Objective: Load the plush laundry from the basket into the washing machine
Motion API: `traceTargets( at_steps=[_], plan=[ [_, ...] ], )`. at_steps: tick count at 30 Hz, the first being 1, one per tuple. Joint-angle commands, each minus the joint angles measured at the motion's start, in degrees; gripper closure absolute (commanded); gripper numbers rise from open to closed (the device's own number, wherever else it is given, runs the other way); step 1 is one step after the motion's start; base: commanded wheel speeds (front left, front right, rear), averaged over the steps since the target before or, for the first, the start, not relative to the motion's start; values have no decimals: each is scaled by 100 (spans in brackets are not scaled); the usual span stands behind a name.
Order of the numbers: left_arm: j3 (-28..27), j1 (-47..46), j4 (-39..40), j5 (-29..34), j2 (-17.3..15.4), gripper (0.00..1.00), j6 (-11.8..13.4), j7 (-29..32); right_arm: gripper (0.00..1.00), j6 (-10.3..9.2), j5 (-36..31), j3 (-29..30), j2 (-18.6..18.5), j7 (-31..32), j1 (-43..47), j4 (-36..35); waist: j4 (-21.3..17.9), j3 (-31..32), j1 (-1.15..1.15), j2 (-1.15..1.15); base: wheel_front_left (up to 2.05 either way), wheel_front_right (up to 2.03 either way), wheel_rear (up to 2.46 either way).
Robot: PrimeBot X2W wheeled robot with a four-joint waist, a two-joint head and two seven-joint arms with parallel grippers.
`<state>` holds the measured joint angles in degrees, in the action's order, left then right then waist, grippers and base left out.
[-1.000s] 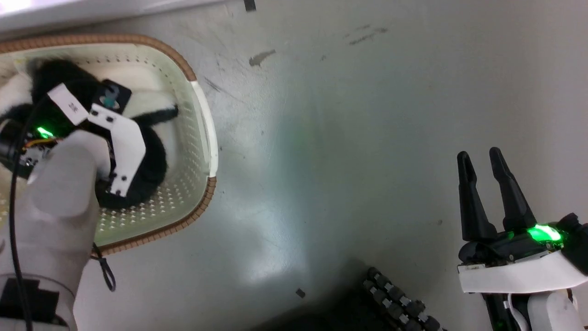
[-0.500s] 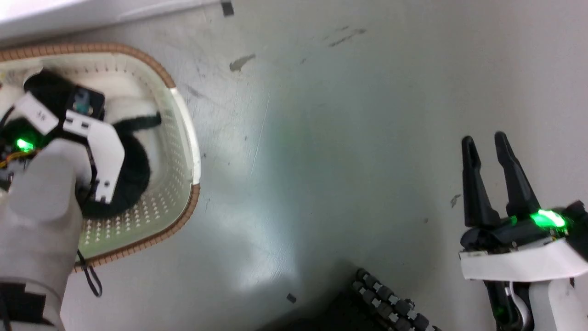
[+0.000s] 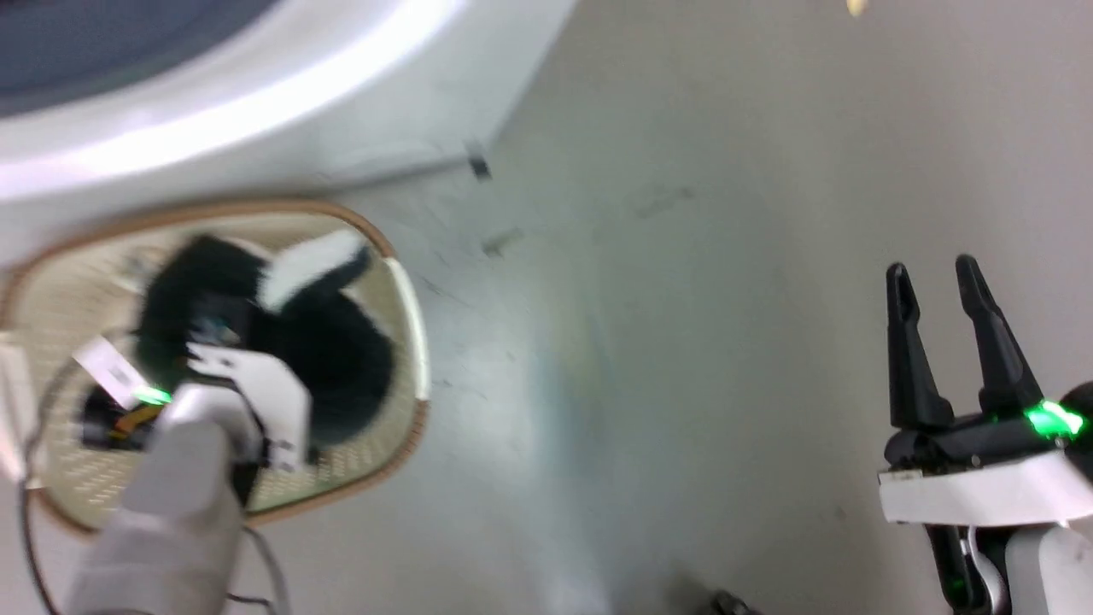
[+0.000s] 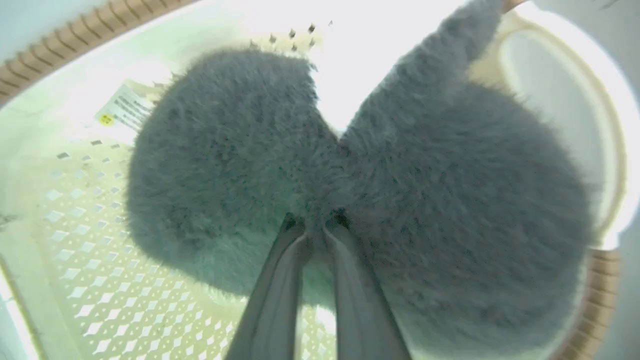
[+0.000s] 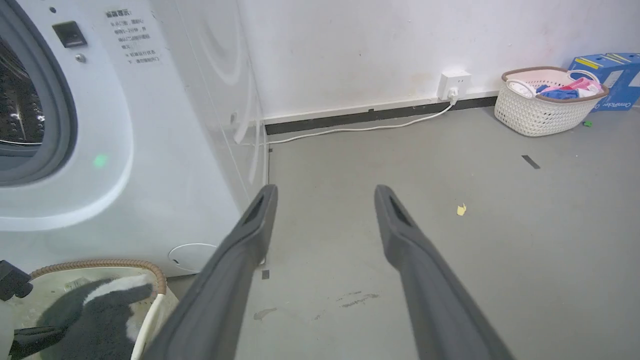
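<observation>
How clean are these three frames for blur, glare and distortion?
Head view: motion-blurred, smearing the basket and washing machine, though the right gripper is crisp. Left wrist view: blown-out glare above the plush laundry, which reads washed-out grey; wide-angle curving of the basket rim. Right wrist view: sharp, evenly lit, mild wide-angle bend.

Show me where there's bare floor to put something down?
Bare grey floor lies between the basket and the right gripper, and from the washing machine to the far laundry basket. Crowded: the basket, with plush laundry and left gripper.
</observation>
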<state>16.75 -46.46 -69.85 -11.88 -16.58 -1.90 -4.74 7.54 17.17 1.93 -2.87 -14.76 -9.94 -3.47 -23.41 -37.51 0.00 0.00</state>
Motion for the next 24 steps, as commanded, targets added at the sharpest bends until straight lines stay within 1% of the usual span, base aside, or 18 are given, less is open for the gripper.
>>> traceTargets(
  at_steps=[1,6,9,12,16,21,22,24],
  plan=[
    [-3,123,24,-35,80,100,-40,-160,0,-5,-71,42,0,-24,101,11,523,677,0,0,0,0,0],
    [-16,487,55,-195,432,100,-195,-786,0,-5,-293,126,0,-24,308,27,931,1314,0,0,0,0,0],
    [-27,673,229,-266,572,100,-259,-960,0,-5,-383,150,0,-24,395,13,1144,1576,0,0,0,0,0],
    [-69,889,549,-320,653,100,-267,-1016,0,-5,-458,139,0,-24,456,4,1299,1786,0,0,0,0,0],
    [-278,1312,1531,-370,630,100,-173,-1023,0,-5,-501,163,0,-24,513,5,1416,1982,0,0,0,0,0],
    [-567,1913,3059,-263,590,100,-11,-1024,0,-5,-513,196,0,-24,573,-11,1475,2079,0,0,0,0,0],
    [-766,2179,3918,-197,591,100,63,-1025,0,-5,-500,191,0,-24,578,-17,1463,2070,0,0,0,0,0],
    [-945,2305,4470,-162,580,100,129,-1025,0,-5,-448,182,0,-24,563,-26,1412,2028,0,0,0,0,0]
  ],
)
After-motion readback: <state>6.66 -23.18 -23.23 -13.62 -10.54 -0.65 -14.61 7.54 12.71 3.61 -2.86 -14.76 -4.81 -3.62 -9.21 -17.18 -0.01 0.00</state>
